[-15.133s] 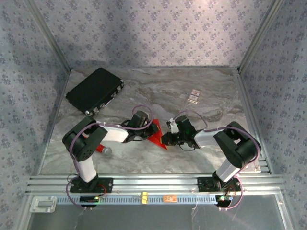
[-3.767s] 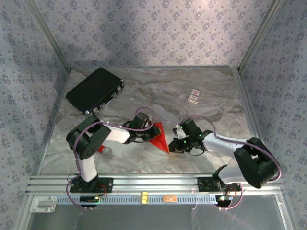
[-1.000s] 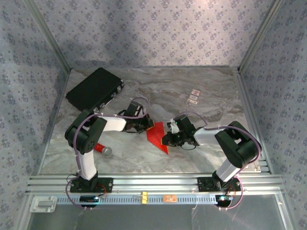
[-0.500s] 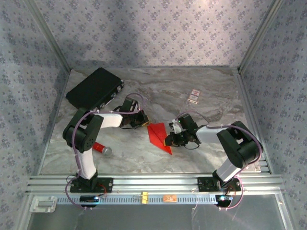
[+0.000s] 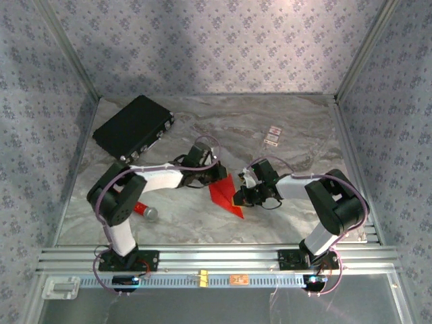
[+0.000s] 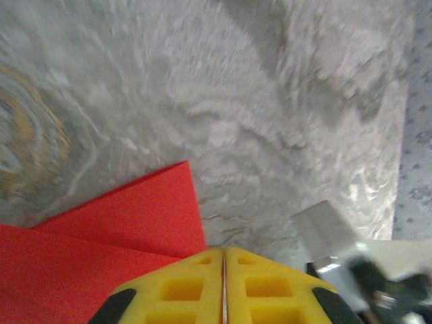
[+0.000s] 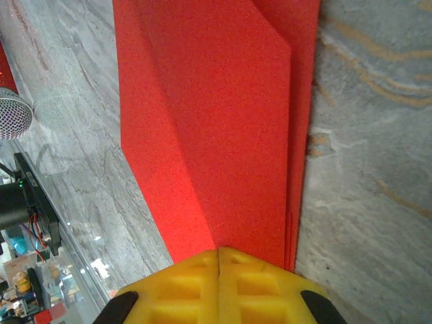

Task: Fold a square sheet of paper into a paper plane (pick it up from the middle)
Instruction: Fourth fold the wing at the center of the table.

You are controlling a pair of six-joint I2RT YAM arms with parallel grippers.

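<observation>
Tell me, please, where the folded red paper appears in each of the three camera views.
Top external: the folded red paper lies mid-table, between the left gripper and the right gripper.
Left wrist: the paper fills the bottom left, running beneath the yellow jaws.
Right wrist: the paper runs down the centre, from the top edge to the jaws.
Shared landmark: the grey marbled table, bordering the paper in every view.

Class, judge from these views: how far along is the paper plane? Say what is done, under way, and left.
Done: the red paper lies on the table, folded to a narrow point with layered flaps. Under way: the left gripper and right gripper, both shut, sit at its edges, seemingly pressing creases. Left: probably wing folds.
</observation>
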